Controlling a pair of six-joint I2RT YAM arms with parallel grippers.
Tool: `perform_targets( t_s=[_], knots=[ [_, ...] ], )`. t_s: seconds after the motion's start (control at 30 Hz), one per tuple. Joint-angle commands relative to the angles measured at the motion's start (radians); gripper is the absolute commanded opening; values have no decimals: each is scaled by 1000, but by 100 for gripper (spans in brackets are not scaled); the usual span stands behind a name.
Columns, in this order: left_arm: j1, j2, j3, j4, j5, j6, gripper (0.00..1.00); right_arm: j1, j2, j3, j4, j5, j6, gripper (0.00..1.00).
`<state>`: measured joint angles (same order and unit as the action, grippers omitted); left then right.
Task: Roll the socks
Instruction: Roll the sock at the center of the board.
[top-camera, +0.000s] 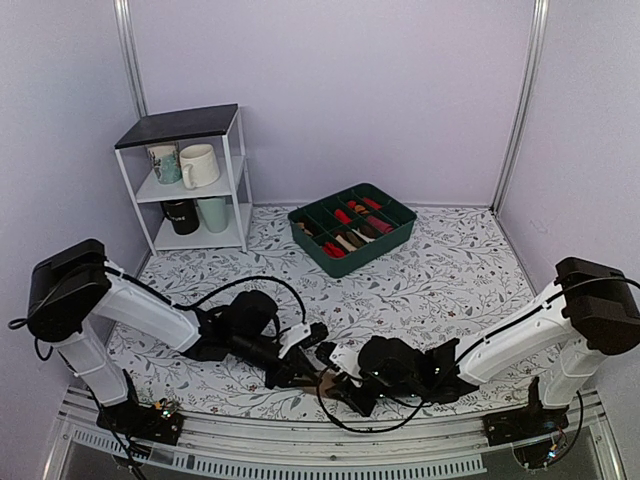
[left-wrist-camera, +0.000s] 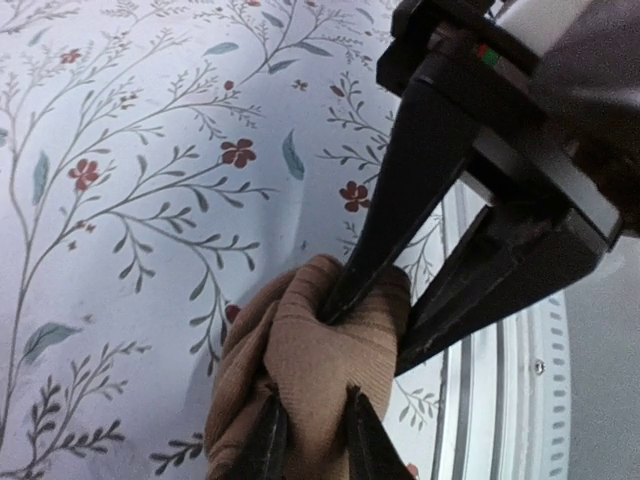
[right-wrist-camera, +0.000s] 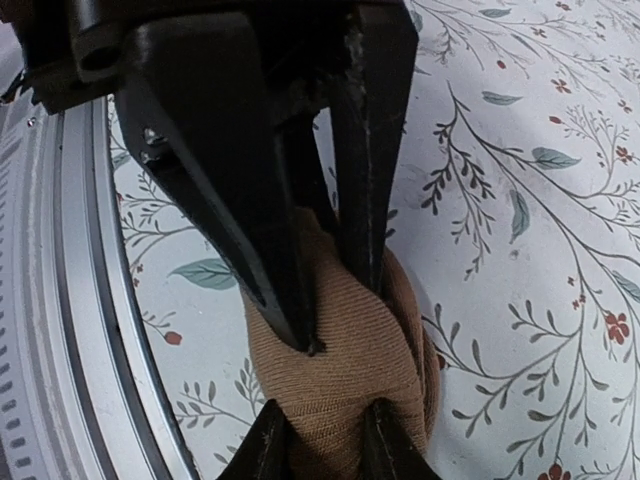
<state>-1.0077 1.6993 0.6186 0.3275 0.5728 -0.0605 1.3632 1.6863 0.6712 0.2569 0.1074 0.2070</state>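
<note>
Left gripper (left-wrist-camera: 316, 440), right gripper (right-wrist-camera: 325, 440) clamp socks (right-wrist-camera: 340, 340)

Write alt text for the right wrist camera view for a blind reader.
A tan-brown bundle of socks is pinched from two sides: the right gripper at the bottom edge and the left gripper from above, jaws closed on the fabric. Beneath lies a floral tablecloth, with a metal rail at left.

Tan-brown ribbed socks (right-wrist-camera: 345, 370), compact bundle at table (right-wrist-camera: 480, 200) front edge.
</note>
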Motion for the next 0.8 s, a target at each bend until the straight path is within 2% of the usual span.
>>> perform_targets(
  t_s=[0.0, 0.17, 0.23, 0.27, 0.3, 0.33, 0.37, 0.4, 0.43, 0.47, 0.6, 0.77],
  knots=[
    [9, -116, -92, 32, -152, 16, 19, -17, 102, -33, -227, -191, 73, 21],
    [15, -219, -148, 71, -258, 42, 24, -39, 103, -8, -271, -241, 78, 21],
    [27, -227, -154, 83, -260, 46, 27, -39, 112, 7, -295, -252, 70, 21],
    [35, -225, -156, 91, -241, 44, 32, -41, 119, 14, -301, -259, 67, 21],
    [41, -223, -158, 99, -216, 44, 43, -41, 124, 21, -309, -262, 66, 21],
    [44, -225, -165, 115, -188, 47, 59, -42, 129, 30, -315, -267, 66, 21],
    [44, -232, -177, 133, -167, 47, 70, -45, 134, 36, -322, -272, 66, 21],
    [44, -247, -194, 153, -142, 51, 78, -47, 136, 39, -327, -282, 66, 21],
    [44, -270, -214, 173, -122, 58, 91, -52, 138, 42, -334, -289, 67, 21],
    [43, -300, -246, 195, -104, 60, 98, -56, 137, 45, -338, -300, 70, 21],
    [36, -398, -334, 264, -41, 64, 99, -80, 138, 60, -363, -334, 74, 21],
    [-25, -417, -369, 300, 8, 76, 100, -114, 170, 111, -420, -398, 56, 21]
  ],
)
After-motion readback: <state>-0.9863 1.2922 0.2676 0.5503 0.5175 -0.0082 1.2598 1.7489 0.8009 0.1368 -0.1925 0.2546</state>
